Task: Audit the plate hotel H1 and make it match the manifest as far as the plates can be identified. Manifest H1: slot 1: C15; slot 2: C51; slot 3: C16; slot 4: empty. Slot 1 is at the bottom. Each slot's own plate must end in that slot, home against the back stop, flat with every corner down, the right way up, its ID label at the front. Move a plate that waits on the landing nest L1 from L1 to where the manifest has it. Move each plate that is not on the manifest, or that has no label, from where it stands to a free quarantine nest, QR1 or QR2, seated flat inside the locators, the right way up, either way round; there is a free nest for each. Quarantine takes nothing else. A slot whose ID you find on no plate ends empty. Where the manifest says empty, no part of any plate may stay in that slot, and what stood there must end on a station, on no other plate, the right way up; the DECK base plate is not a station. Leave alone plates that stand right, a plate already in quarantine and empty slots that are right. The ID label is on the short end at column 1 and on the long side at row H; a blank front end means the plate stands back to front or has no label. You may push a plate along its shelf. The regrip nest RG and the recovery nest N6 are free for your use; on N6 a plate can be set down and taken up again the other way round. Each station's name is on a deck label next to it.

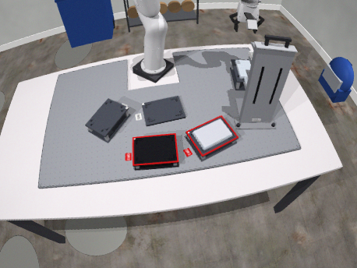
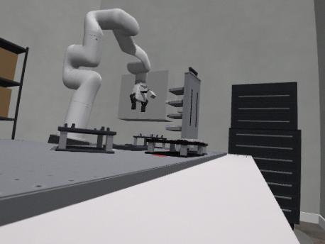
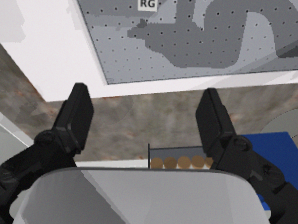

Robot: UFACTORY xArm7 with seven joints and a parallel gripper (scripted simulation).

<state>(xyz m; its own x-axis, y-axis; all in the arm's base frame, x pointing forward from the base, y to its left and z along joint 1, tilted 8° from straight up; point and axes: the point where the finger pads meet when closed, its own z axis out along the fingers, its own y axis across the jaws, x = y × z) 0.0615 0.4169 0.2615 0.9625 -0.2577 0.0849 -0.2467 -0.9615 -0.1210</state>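
Observation:
The plate hotel (image 1: pixel 266 83) is a grey tower with a black handle at the right of the deck. Its shelves (image 2: pixel 175 106) stick out to one side. A white plate (image 1: pixel 242 69) shows on that shelf side, behind the tower; I cannot tell its slot or label. Two red-framed nests stand in front. The right one holds a white plate (image 1: pixel 212 134); the left one (image 1: pixel 155 149) has a black top. My gripper (image 1: pixel 246 17) hangs high beyond the deck's far edge, open and empty, in the side view (image 2: pixel 139 105) and the wrist view (image 3: pixel 147 125).
Two dark nests stand mid-deck, one raised and turned (image 1: pixel 107 118), one low (image 1: pixel 163 110). The arm's base (image 1: pixel 153 69) is at the back. The RG label (image 3: pixel 146 4) shows near the deck edge. A blue bin (image 1: pixel 337 79) stands off the table at the right.

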